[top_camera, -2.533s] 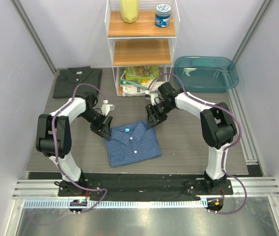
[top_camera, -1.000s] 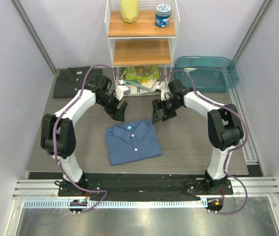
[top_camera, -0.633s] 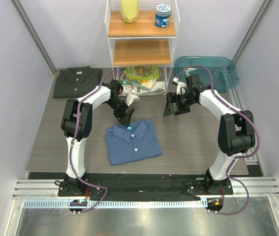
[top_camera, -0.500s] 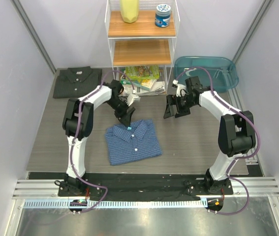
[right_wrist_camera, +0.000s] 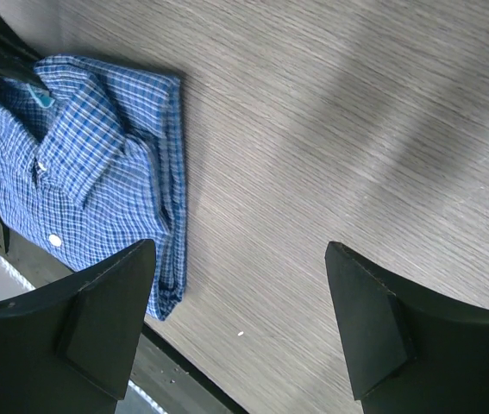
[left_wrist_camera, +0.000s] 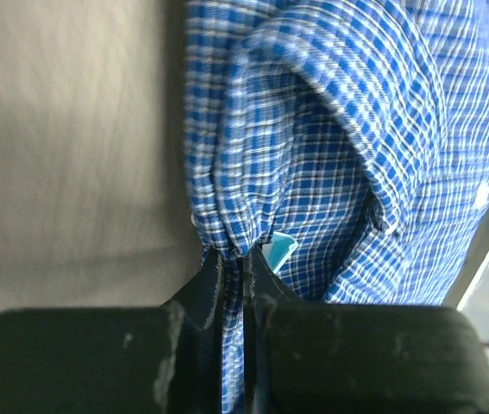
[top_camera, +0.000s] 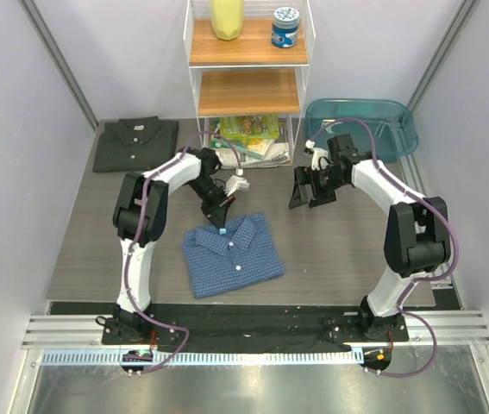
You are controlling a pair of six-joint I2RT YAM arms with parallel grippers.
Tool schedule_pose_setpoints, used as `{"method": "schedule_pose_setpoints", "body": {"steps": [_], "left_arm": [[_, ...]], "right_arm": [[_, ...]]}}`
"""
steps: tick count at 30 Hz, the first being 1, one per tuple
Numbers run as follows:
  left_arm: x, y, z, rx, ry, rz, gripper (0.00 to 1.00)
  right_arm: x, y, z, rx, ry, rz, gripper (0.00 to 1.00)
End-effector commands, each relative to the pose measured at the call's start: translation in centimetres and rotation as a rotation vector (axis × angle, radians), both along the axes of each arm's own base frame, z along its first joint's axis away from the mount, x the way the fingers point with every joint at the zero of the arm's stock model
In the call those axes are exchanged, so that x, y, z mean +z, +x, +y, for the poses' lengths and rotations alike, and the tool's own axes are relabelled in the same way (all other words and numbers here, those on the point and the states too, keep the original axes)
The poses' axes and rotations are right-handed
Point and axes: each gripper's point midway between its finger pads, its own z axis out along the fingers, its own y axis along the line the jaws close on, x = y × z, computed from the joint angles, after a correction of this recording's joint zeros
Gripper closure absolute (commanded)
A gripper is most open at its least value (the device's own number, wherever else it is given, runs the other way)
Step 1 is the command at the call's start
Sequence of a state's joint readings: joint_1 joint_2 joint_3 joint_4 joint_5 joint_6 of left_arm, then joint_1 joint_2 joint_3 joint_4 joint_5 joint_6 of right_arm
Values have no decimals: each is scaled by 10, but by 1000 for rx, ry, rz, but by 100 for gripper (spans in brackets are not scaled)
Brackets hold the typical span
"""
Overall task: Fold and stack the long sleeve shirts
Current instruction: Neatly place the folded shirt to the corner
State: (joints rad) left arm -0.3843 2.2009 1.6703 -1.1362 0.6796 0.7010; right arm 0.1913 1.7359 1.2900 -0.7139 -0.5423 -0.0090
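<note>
The left hand (top_camera: 223, 227), pinched shut on the collar of the folded blue fine-checked cloth shirt (top_camera: 231, 256) at frame centre, is the nearer one to the folded charcoal-grey shirt (top_camera: 134, 143) at upper left (probably the stacking spot), while the right hand (top_camera: 306, 191) hangs open.

Grey wood-grain table (top_camera: 80, 241); pale lilac walls (top_camera: 11, 129); white wire shelf unit (top_camera: 244, 90), wooden shelves, at back.
</note>
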Motion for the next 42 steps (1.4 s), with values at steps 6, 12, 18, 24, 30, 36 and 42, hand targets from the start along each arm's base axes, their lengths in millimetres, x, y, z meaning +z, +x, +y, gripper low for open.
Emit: {"method": "schedule_pose_setpoints", "body": {"steps": [6,12,18,24,30,36,42], "left_arm": [[66,14,128,-138,241,-266,100],[88,48,209,-211,368,-418,100],[122,117,267,-200,445,-696,100],[149,175,298,-275,467,-957,100],[169,223,318,-263,467,-1173,100],[196,252,327,-195,446,-1356,100],[213,265,326,-186,402,-1452,100]], "right_arm": [[19,-5,-6,5,-1,-70,15],[16,-6,-3,2,17,-56,15],[12,-5,-3,-4,18,-45,15],[10,-3,-3,-8,15,-38,15],[4,-3,-3,-12,7,-23,15],[-2,-3,-4,-14,-2,-6,15],[-6,-1,-4,-16,-4,7,15]]}}
